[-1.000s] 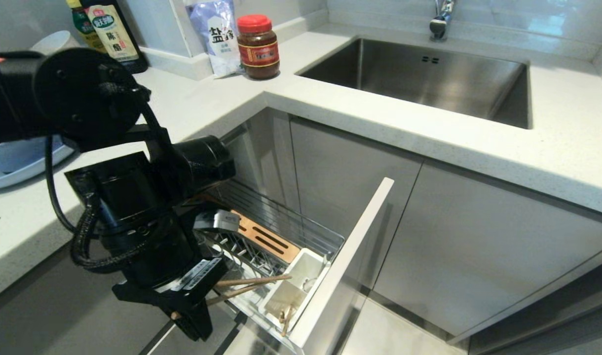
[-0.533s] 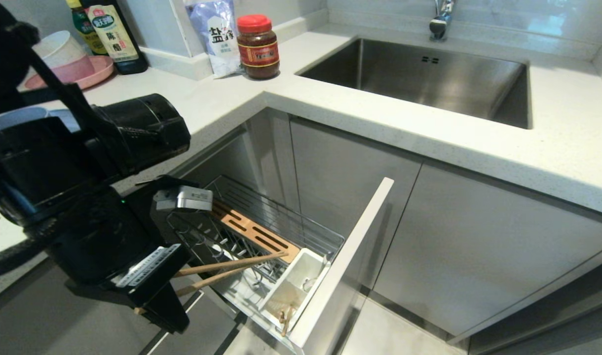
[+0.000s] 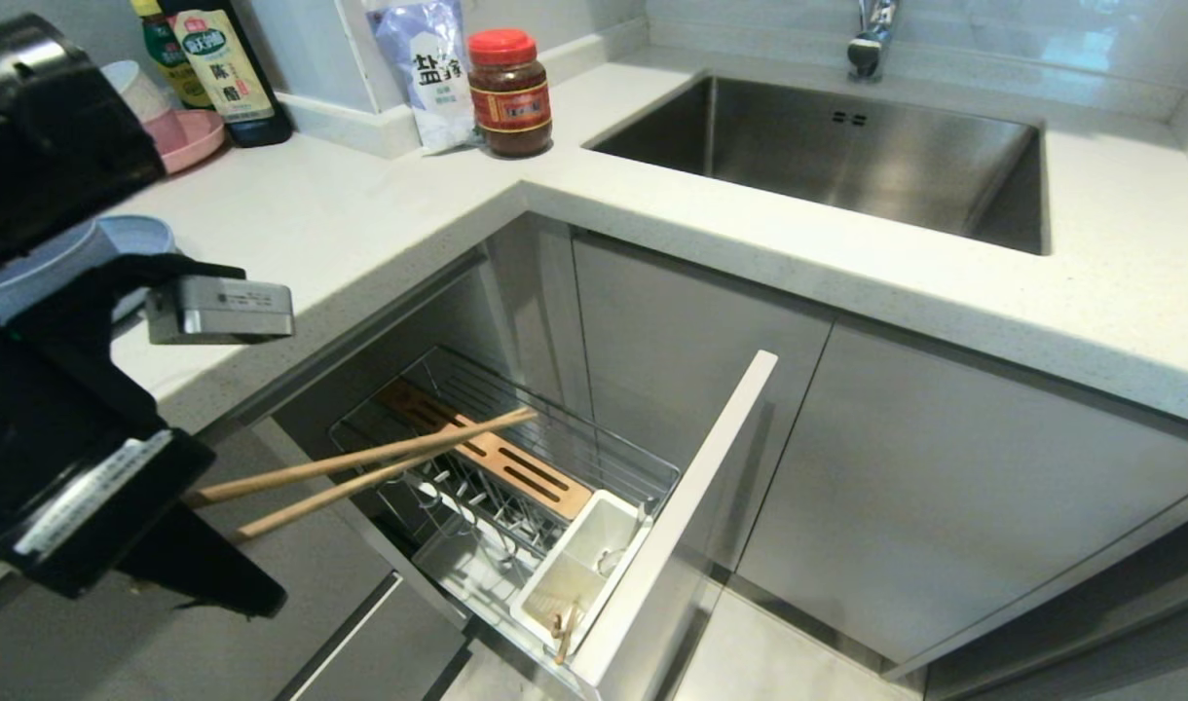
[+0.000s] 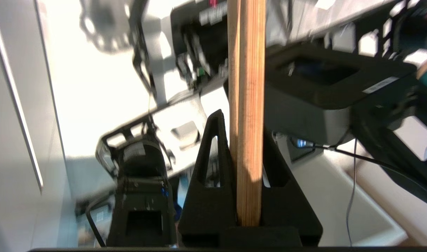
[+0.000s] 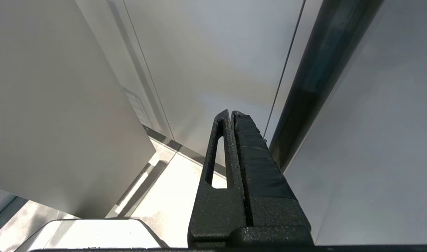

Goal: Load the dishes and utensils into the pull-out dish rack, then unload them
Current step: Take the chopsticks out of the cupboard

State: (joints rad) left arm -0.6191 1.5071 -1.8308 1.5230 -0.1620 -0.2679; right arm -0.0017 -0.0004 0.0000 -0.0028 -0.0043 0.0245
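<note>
The left gripper (image 4: 246, 147) was clamped on the pair of wooden chopsticks (image 3: 360, 472), its two black fingers (image 4: 213, 157) pressed against the sticks near their thick ends. In the head view the gripper sat to the left of the pull-out dish rack (image 3: 555, 458), outside its wire wall and above the level of the basket. From the grip the chopsticks ran out nearly level, slanting slightly upward, and their thin tips reached over the rack, above the wires on the far side of the slotted wooden strip (image 3: 501, 462). They touched neither the strip nor the wire. The white utensil caddy (image 3: 579, 570) stood at the front end of the rack, against the narrow white cabinet front (image 3: 691, 506), well apart from the chopstick tips.

A pale blue plate (image 3: 141, 234) lay on the countertop (image 3: 360, 214) behind the rack, partly hidden by the left arm.

The right gripper (image 5: 232, 117) hung low beside the grey cabinet doors (image 5: 217, 52), its fingers pressed together on nothing.
</note>
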